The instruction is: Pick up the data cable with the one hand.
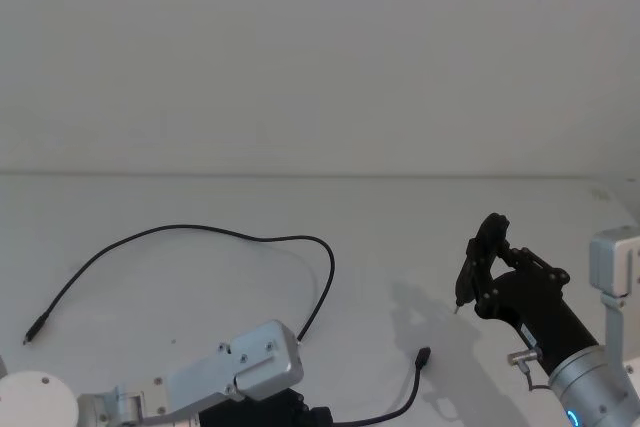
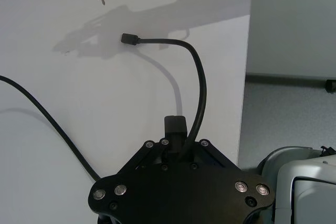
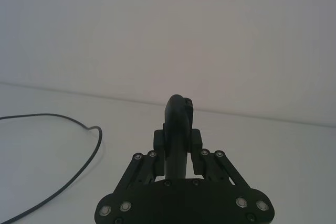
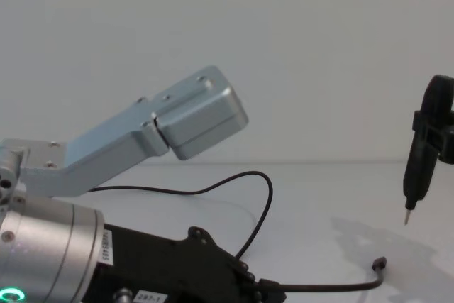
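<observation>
From the head view you can count one data cable, two grippers and one screwdriver over a white table. The cable starts at a small plug near the table's left side, arcs away from the robot, and drops behind the silver housing on the left arm; it emerges at the left gripper by the bottom edge and ends in a second plug. The right gripper stands right of that plug, apart from it.

In the left wrist view you see the left gripper drawn closed on the data cable; past the fingertips the cord curves over to the plug; another stretch of the same cable crosses the table beside the gripper.

In the right wrist view the right gripper is clamped around the screwdriver; the data cable lies well apart from it.

In the chest view the left gripper sits low and near; the data cable runs rightward from its tip, with the plug end turned upward; the screwdriver hangs tip-down above and to the right of that end.
</observation>
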{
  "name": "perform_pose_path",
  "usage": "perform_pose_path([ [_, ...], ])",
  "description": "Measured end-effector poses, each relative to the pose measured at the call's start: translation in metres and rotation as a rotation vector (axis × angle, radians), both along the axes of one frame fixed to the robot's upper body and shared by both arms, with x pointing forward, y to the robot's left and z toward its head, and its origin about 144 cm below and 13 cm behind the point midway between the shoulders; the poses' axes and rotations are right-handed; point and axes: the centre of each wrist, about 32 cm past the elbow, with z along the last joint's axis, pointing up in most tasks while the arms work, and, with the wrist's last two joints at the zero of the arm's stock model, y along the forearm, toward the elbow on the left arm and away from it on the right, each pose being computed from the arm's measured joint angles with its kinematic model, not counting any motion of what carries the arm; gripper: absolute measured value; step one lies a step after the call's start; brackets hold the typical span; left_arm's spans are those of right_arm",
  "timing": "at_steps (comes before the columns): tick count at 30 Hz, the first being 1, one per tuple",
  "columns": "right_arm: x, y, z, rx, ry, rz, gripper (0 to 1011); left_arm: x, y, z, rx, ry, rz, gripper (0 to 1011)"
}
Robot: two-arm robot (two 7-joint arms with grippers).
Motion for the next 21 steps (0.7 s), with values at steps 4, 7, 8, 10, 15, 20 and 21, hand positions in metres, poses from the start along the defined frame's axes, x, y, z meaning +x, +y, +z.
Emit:
perform_pose_path([
  [4, 0.000, 0.000, 0.000, 0.000, 0.000, 0.000, 279, 0.000, 0.000, 0.000, 0.000, 0.000, 0.000, 0],
  [7, 0.000, -0.002, 0.000, 0.005, 0.001, 0.009, 279, 0.000, 0.000, 0.000, 0.000, 0.000, 0.000, 0],
  [8, 0.000, -0.003, 0.000, 0.010, 0.002, 0.017, 279, 0.000, 0.000, 0.000, 0.000, 0.000, 0.000, 0],
  [10, 0.000, -0.004, 0.000, 0.014, 0.002, 0.024, 279, 0.000, 0.000, 0.000, 0.001, -0.001, 0.000, 0],
  [15, 0.000, -0.010, 0.002, 0.031, -0.003, 0.053, 279, -0.001, -0.001, 0.000, 0.003, -0.015, 0.003, 0],
  [20, -0.002, -0.017, 0.006, 0.053, -0.018, 0.092, 279, -0.005, -0.001, 0.002, 0.003, -0.058, 0.009, 0],
  [21, -0.002, -0.017, 0.006, 0.055, -0.019, 0.097, 279, -0.005, -0.001, 0.002, 0.002, -0.066, 0.010, 0],
])
